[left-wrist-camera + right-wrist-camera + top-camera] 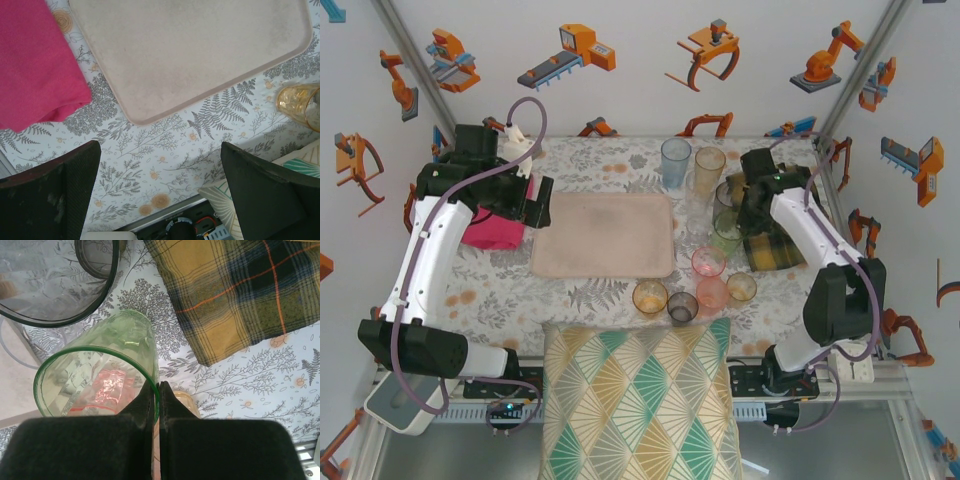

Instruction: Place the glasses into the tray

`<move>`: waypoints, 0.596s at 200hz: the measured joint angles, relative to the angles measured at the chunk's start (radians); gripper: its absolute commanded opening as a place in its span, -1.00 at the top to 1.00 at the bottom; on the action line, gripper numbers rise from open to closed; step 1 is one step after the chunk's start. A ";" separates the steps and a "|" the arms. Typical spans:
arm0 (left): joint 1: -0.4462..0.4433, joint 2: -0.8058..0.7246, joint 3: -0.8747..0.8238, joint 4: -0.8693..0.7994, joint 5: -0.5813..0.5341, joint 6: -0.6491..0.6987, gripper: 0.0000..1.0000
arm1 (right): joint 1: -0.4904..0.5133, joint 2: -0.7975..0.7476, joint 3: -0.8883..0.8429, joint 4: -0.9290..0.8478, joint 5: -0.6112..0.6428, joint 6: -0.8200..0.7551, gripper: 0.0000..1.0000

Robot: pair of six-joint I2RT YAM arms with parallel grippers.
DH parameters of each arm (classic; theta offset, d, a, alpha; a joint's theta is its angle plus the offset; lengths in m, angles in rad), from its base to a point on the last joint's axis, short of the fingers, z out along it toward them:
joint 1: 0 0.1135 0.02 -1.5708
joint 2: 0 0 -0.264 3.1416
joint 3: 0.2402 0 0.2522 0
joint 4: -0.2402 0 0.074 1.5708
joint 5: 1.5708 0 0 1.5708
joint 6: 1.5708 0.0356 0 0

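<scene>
Lower centre, the right gripper (159,389) pinches the thin rim of the translucent green tumbler (117,340); the left gripper (160,172) gapes below the matte, round-cornered tray (200,55).

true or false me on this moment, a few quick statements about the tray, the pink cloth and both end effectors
1. The tray has no glasses in it. True.
2. The left end effector is clamped on an amber glass. False: it is open and holds nothing.
3. The right end effector is shut on the rim of the green glass. True.
4. The pink cloth lies in the tray. False: it lies on the table beside the tray, with a gap between them.
</scene>
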 measured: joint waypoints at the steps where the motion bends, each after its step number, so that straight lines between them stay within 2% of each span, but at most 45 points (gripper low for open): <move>1: 0.000 0.000 0.000 0.000 0.000 0.000 -0.94 | 0.000 0.000 0.000 0.000 0.000 0.000 1.00; 119: 0.000 0.000 0.000 0.000 0.000 -0.007 -0.94 | -0.011 -0.050 0.022 -0.070 -0.001 -0.010 1.00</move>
